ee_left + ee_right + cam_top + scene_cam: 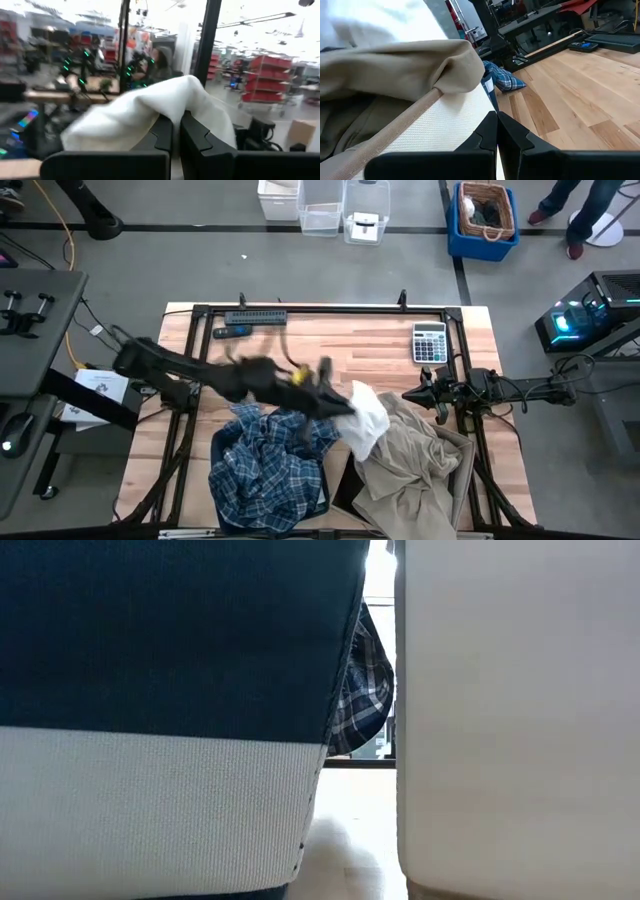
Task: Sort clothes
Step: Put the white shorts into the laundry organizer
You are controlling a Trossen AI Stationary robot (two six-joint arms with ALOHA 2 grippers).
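While left gripper (pixel 345 406) stretches toward frame center, fingers clamped on white shirt (pixel 368 420), shirt hangs lengthwise toward lower frame over tan garment (pixel 410 465); right gripper (pixel 412 397) fingers closed, empty, center-right.

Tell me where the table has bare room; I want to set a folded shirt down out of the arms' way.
Bare wood runs between the black strip at the far edge and the calculator, ahead of both arms. The near half is crowded: plaid shirt in the blue bin, tan garment, and the left gripper holding the white shirt.
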